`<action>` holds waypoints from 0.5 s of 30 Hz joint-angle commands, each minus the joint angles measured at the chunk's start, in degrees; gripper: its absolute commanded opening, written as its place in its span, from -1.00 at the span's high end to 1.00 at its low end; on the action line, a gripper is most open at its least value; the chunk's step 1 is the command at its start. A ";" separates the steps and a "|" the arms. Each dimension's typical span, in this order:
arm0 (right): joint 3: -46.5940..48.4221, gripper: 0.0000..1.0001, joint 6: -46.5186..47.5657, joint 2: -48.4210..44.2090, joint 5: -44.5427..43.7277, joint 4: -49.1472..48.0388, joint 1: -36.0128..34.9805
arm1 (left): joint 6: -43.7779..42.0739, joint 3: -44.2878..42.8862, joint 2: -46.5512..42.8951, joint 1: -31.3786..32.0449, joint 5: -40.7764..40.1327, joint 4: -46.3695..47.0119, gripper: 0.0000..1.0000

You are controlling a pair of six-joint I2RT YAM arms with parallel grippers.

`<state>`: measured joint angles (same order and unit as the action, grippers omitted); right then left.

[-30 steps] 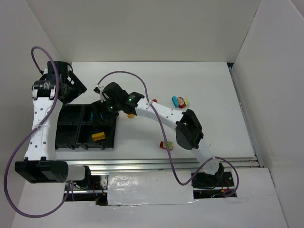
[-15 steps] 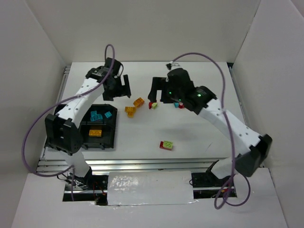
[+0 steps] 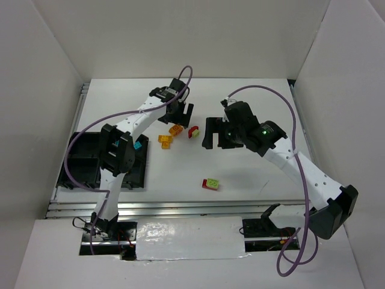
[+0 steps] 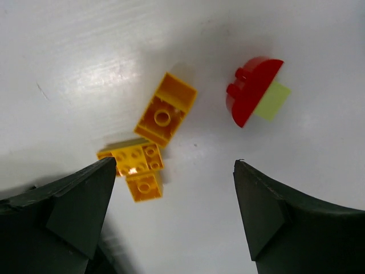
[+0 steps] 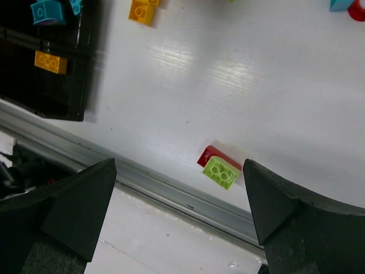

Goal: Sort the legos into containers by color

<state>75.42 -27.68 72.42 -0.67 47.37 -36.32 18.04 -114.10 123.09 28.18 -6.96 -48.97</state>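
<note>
My left gripper [image 3: 183, 115] [image 4: 174, 166] hangs open over the table's middle, nothing between its fingers. Just past its fingertips lie two orange-yellow legos [image 4: 165, 109] [image 4: 137, 166] [image 3: 171, 135] and a red half-round piece with a lime one [image 4: 254, 92] [image 3: 193, 132]. The right gripper [image 3: 211, 133] [image 5: 179, 166] is open too, just right of that red piece. A lime-on-red lego [image 5: 221, 170] [image 3: 210, 183] lies near the front edge. The black tray of containers [image 3: 81, 173] [image 5: 40, 91] holds cyan legos [image 5: 45, 11] [image 3: 138, 145] and an orange one [image 5: 50, 61].
A cyan lego [image 5: 341, 4] and a red one [image 5: 359, 10] lie at the top right edge of the right wrist view. The metal rail [image 5: 171, 191] of the table's front edge runs close to the lime-on-red lego. White walls enclose the table.
The left arm swung from the far left to over the orange legos. The right gripper left the tray and moved right to the table's middle, opening wider. Cyan legos now lie in the tray.
</note>
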 commanded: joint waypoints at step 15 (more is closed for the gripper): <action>2.28 -0.99 5.44 0.61 9.45 -1.06 0.63 | -8.99 -1.21 7.61 -2.78 5.02 5.38 -0.78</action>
<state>74.67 -24.01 72.47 7.81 46.85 -36.05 10.55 -115.59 129.80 25.26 -4.23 -45.52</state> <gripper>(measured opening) 0.996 0.891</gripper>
